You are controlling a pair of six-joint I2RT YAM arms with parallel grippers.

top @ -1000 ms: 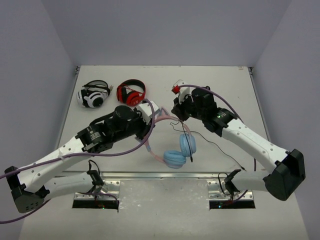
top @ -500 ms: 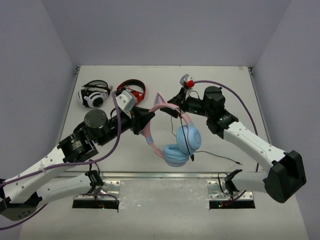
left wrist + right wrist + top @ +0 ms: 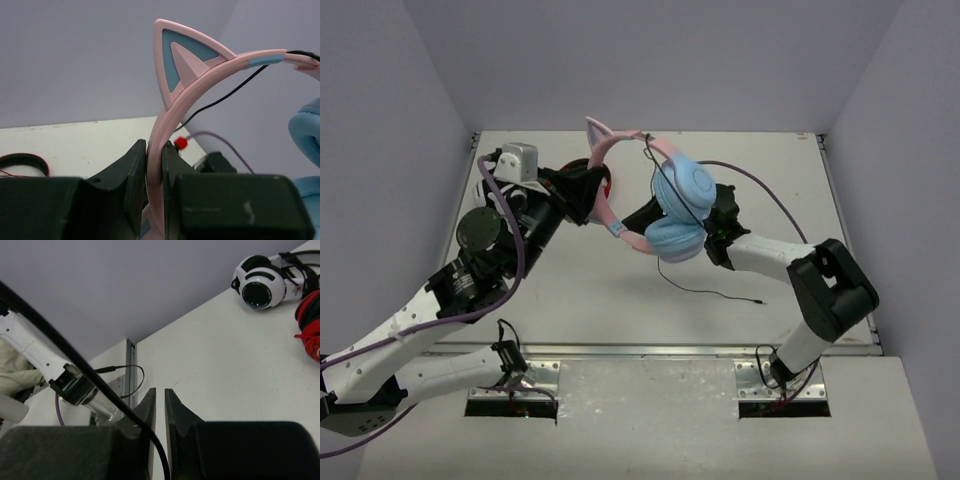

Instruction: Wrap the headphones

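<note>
The headphones (image 3: 682, 185), with a pink cat-eared headband (image 3: 180, 60) and light blue ear cups, hang high above the table's middle. My left gripper (image 3: 595, 195) is shut on the headband, which is clamped between its jaws in the left wrist view (image 3: 154, 145). My right gripper (image 3: 638, 213) points left and is mostly hidden behind the ear cups. In the right wrist view (image 3: 160, 390) its jaws are almost closed, and the thin black cable (image 3: 75, 360) crosses the left finger and runs down between them. The cable's free end trails on the table (image 3: 710, 292).
The red-and-black headphones (image 3: 310, 330) and the white-and-black headphones (image 3: 260, 287) lie at the table's back left, the red pair just behind my left gripper (image 3: 607, 180). A metal rail (image 3: 640, 350) runs along the near edge. Walls close in the table on three sides.
The left arm lifted the headphones off the table and carried them up and toward the back. The right arm folded in under them, and the cable trailed after.
</note>
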